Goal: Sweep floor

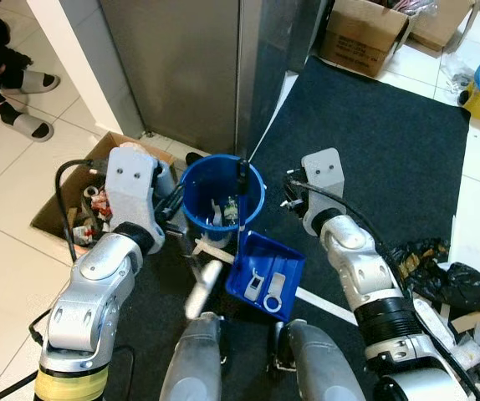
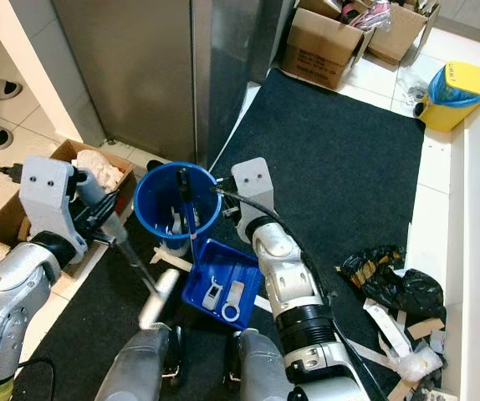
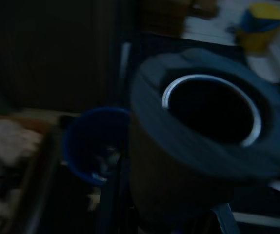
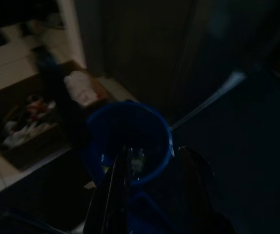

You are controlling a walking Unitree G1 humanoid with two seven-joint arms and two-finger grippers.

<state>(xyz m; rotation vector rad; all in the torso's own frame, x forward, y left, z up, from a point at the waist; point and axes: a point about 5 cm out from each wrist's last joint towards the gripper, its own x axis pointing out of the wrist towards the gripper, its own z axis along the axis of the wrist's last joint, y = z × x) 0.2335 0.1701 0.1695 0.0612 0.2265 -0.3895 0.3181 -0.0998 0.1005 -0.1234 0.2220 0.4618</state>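
- Standing on a dark mat (image 2: 340, 159) before a steel appliance (image 1: 181, 67), we look down on a blue bucket (image 1: 222, 194) with a blue dustpan (image 1: 265, 276) tilted just beside it, its upper edge at the bucket's rim.
- Our right gripper (image 2: 183, 180) sits at the bucket's rim, beside a black upright handle that runs down to the dustpan; we cannot tell from these views whether the fingers are clamped on it.
- Our left gripper (image 2: 98, 215) is beside the bucket, at the upper part of a long dark broom handle (image 2: 135, 263) with a pale grey end that slants down toward our legs; whether the fingers grip it we cannot tell.
- White bits of litter lie in the dustpan and in the bucket's bottom.
- An open cardboard box (image 1: 73, 196) of scraps rests on the tile to our left, near the bucket.
- Black plastic and paper litter (image 2: 399, 301) lies at the mat's right edge.
- A yellow bin (image 2: 451, 93) with a blue liner stands well apart, on the tile past the mat's far corner.
- Someone's slippered feet (image 1: 27, 104) show on the tiles at far left.
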